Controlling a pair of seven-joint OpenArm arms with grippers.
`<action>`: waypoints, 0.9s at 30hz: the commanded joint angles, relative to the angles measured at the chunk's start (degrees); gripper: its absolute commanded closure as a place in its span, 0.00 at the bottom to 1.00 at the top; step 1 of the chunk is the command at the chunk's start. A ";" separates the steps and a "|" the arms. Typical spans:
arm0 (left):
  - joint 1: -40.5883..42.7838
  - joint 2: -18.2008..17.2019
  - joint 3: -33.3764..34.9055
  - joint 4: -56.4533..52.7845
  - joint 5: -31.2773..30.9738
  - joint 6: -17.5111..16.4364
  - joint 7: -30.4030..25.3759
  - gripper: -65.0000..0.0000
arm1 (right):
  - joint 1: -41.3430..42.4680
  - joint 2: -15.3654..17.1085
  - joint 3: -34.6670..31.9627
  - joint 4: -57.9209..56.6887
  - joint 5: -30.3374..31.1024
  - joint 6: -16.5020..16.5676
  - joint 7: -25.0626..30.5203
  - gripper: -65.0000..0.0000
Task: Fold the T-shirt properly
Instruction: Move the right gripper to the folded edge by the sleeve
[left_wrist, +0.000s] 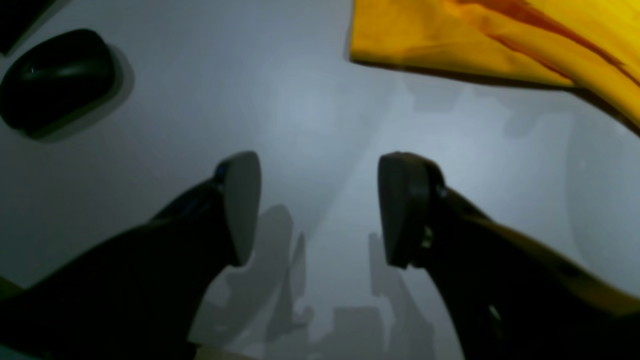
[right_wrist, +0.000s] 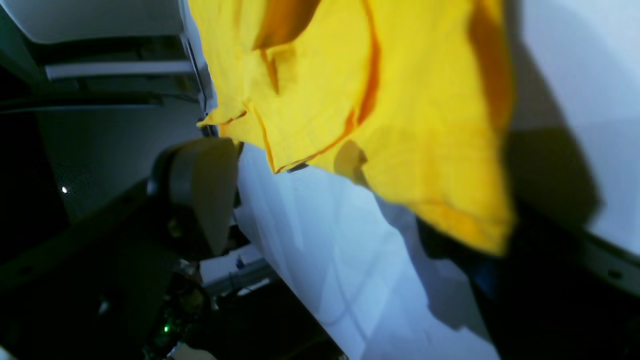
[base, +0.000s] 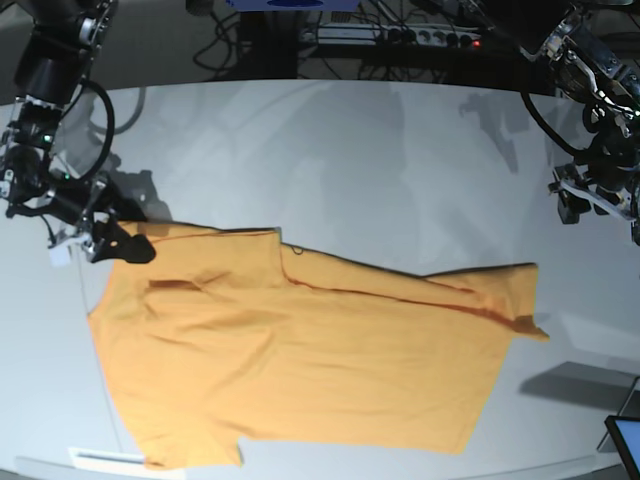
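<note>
While the T-shirt (base: 300, 370) lies partly folded on the tabletop (base: 380, 160), both grippers hold nothing: left gripper (left_wrist: 320, 210) jaws apart, right gripper (base: 125, 245) jaws wide at its corner. A shallow pinch there could slip, spoiling the fold.

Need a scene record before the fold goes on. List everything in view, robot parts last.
T-shirt: one, orange-yellow, spread on the table, mostly toward its near side, top edge partly folded over.
Table: one, white, under the T-shirt.
Mouse: one, black, on the table, seen only in the left wrist view.
Power strip: one, light, behind the table's far edge among cables.
Screen corner: one, dark, at the base view's lower right edge.
Left gripper: one, dark, open and empty above bare table, clear of the T-shirt.
Right gripper: one, dark, open at the T-shirt's edge; it holds nothing.
</note>
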 joint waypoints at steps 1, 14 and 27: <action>-0.60 -0.92 -0.30 0.87 -0.56 -0.08 -1.01 0.44 | 1.23 1.02 -0.42 0.43 0.28 0.06 -0.02 0.21; -0.60 0.31 0.14 0.78 -0.47 -0.08 -1.01 0.44 | 2.02 1.11 -0.68 0.17 0.19 -0.03 -0.02 0.93; -2.09 0.40 -0.47 -14.86 -0.38 0.18 -1.01 0.44 | 1.67 1.02 -0.77 0.17 0.19 -0.03 -0.46 0.99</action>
